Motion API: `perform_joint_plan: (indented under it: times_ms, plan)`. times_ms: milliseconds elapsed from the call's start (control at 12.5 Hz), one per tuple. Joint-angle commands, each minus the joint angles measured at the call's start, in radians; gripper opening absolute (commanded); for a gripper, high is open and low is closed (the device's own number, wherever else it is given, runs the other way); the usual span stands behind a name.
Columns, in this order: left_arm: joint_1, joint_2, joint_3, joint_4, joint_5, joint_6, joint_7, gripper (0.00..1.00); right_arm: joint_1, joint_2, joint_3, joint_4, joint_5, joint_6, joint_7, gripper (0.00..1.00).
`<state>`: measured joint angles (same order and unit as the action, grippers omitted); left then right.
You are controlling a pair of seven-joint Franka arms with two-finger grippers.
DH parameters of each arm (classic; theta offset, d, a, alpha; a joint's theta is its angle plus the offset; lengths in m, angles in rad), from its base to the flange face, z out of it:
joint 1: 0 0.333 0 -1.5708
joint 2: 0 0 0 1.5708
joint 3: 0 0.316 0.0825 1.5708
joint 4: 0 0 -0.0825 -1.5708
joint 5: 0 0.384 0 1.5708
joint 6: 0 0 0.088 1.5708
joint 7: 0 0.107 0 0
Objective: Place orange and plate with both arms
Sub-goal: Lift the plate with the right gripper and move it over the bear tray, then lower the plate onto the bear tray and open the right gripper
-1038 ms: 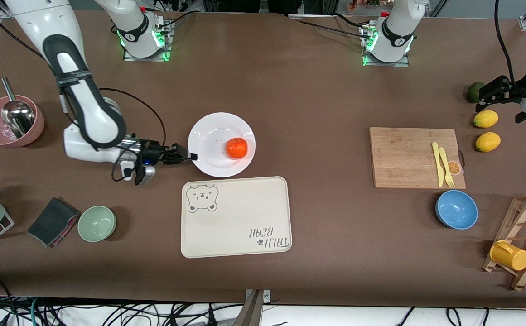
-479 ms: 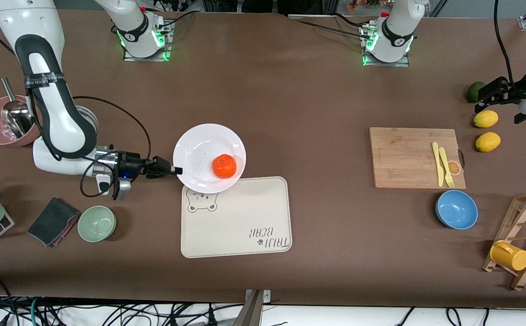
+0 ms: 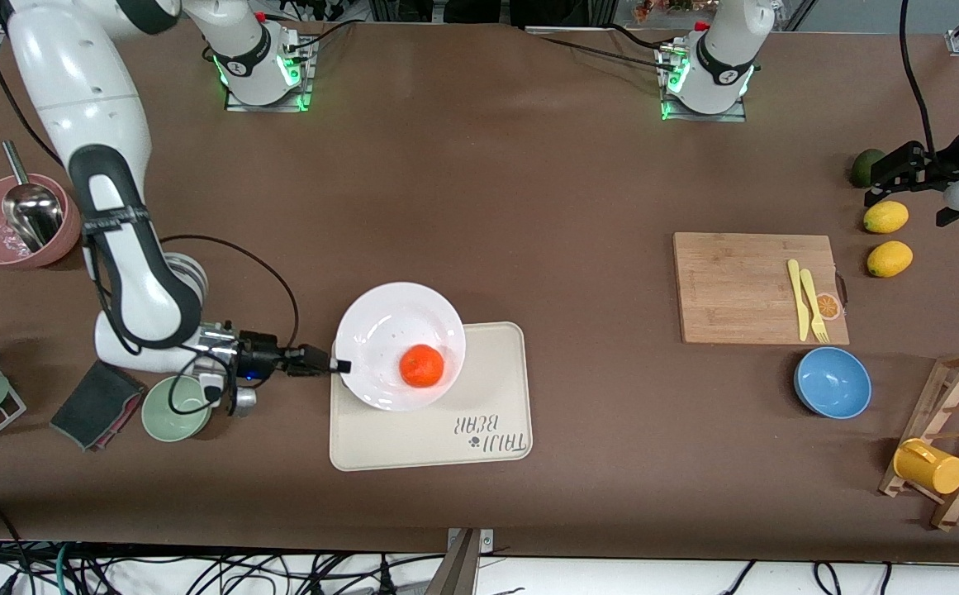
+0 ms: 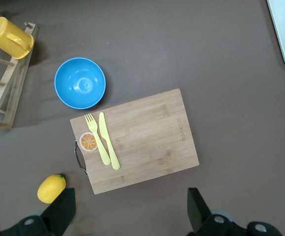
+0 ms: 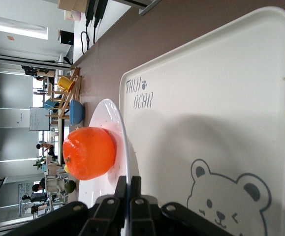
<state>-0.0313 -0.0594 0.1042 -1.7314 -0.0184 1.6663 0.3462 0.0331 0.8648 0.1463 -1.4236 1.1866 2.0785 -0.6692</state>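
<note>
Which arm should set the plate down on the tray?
Right: its gripper already pinches the plate rim, orange aboard, over the tray. The left gripper waits over the lemons.

Low in the centre of the frame, on the desk [image 3: 570,182]: tray [image 3: 479,405]. Over the tray's end toward the right arm: plate [image 3: 388,330], with orange [image 3: 422,365] in it. At the plate's rim, clamped on it: right tool [image 3: 339,364], above the desk beside a small bowl [image 3: 175,407] and a cloth [image 3: 95,405]. Mid-frame toward the left arm's end: cutting board [image 3: 743,285], carrying fork and knife [image 3: 805,297]. Just below the board in the frame: another bowl [image 3: 833,382]. Beside the board, nearer the frame's edge: two lemons [image 3: 890,259]. Over them: left tool [image 3: 909,190], spread wide.
</note>
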Motion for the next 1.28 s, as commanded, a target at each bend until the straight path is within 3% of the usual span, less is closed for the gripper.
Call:
perform_joint_plan:
  times_ms: [0, 319, 1038, 1198]
  plan:
    - [0.002, -0.005, -0.004, -0.002, 0.021, 0.004, 0.017, 1.0, 0.022, 0.103, 0.006, 0.146, 0.015, 0.009, 0.037, 0.0]
    - [0.008, -0.004, -0.001, 0.001, 0.018, 0.004, 0.011, 1.0, 0.021, 0.206, 0.004, 0.255, 0.013, 0.023, -0.01, 0.0]
    - [0.008, -0.002, -0.003, 0.003, 0.009, 0.001, 0.008, 1.0, 0.004, 0.243, -0.001, 0.252, 0.011, 0.025, -0.113, 0.0]
    - [0.008, 0.0, -0.003, 0.003, 0.009, 0.004, 0.008, 1.0, 0.002, 0.247, 0.001, 0.25, 0.011, 0.023, -0.118, 0.11]
